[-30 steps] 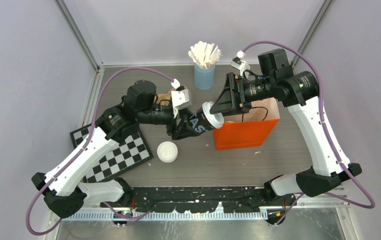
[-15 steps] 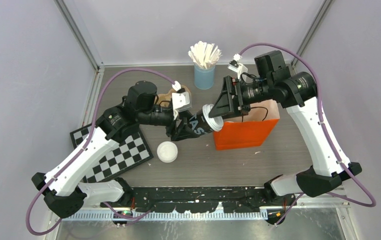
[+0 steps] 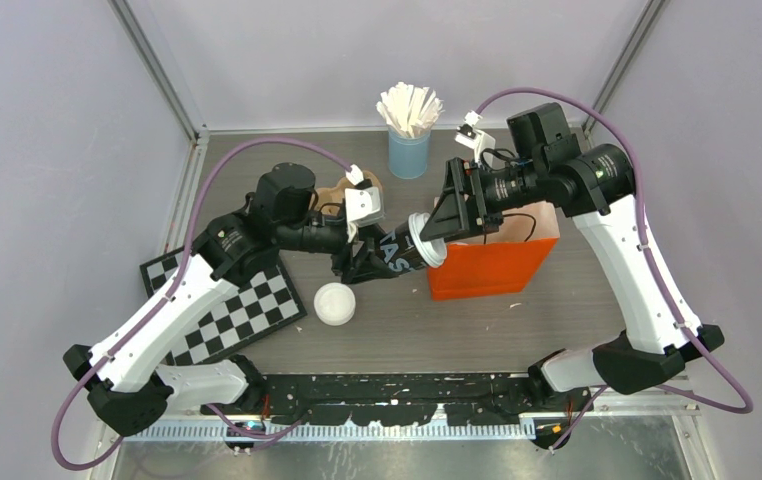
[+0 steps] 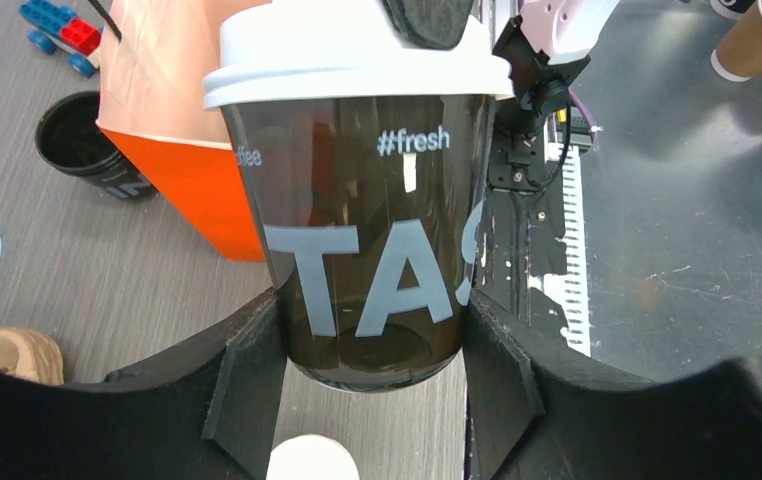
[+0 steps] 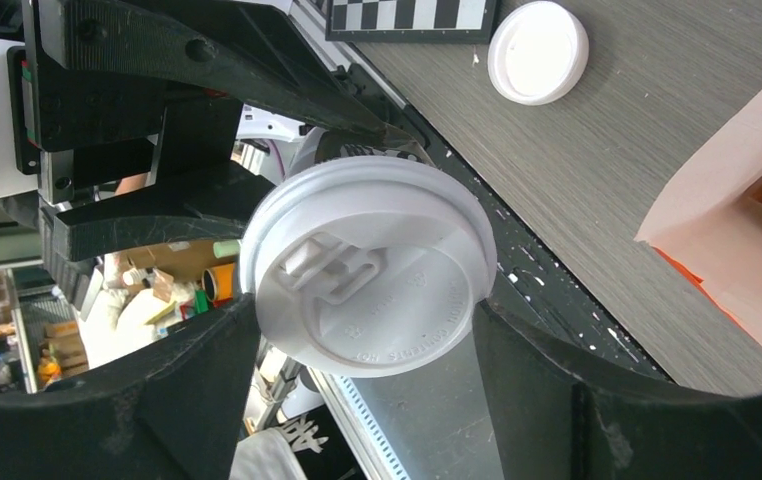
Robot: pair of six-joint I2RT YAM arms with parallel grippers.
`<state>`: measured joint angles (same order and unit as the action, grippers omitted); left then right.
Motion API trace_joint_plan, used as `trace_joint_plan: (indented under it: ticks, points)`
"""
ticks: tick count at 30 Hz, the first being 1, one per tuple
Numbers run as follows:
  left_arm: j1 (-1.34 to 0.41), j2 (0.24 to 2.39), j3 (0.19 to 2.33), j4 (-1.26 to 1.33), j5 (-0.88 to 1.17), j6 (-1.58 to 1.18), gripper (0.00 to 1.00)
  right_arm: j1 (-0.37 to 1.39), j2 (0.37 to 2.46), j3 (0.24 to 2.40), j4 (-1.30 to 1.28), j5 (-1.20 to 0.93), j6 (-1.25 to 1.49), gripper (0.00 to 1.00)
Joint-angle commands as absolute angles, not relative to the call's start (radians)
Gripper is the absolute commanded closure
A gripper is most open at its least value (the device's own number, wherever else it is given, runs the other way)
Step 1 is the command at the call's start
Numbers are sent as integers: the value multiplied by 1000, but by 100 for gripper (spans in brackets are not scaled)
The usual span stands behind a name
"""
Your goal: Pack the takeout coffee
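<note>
Left hand [image 4: 367,385] pinches a lidded black cup [image 3: 404,247] sideways above the tabletop [image 3: 477,325]; right hand [image 5: 362,375] spreads around its lid [image 5: 367,265]. A mistimed handover could drop it short of the orange bag [image 3: 492,265].

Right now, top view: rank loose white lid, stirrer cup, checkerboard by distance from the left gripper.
From the left gripper:
1. Loose white lid, just below it on the table.
2. Checkerboard, lower left.
3. Stirrer cup, at the back, about as far as the checkerboard; too close to call.

I'm working in a lab test cell: plain grey walls [image 3: 357,50], aluminium frame posts [image 3: 162,70], checkerboard calibration mat [image 3: 232,300] on the table [image 3: 437,335].
</note>
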<state>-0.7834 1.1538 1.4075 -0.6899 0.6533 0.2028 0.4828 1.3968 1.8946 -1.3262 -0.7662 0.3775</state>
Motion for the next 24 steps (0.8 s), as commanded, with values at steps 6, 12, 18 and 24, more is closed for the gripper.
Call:
trace_joint_plan:
  ticks: [6, 12, 18, 24]
  points:
    - [-782, 1138, 1442, -629, 655, 216, 45, 489, 1346, 1885, -1235, -742, 395, 25]
    - [-783, 1114, 1418, -593, 634, 212, 50, 489, 1345, 1865, -1231, -724, 425, 15]
    - [-782, 1100, 1407, -573, 626, 212, 50, 489, 1353, 1875, -1246, -713, 423, 7]
    - [-782, 1099, 1409, -563, 625, 211, 50, 489, 1344, 1855, -1214, -733, 437, 7]
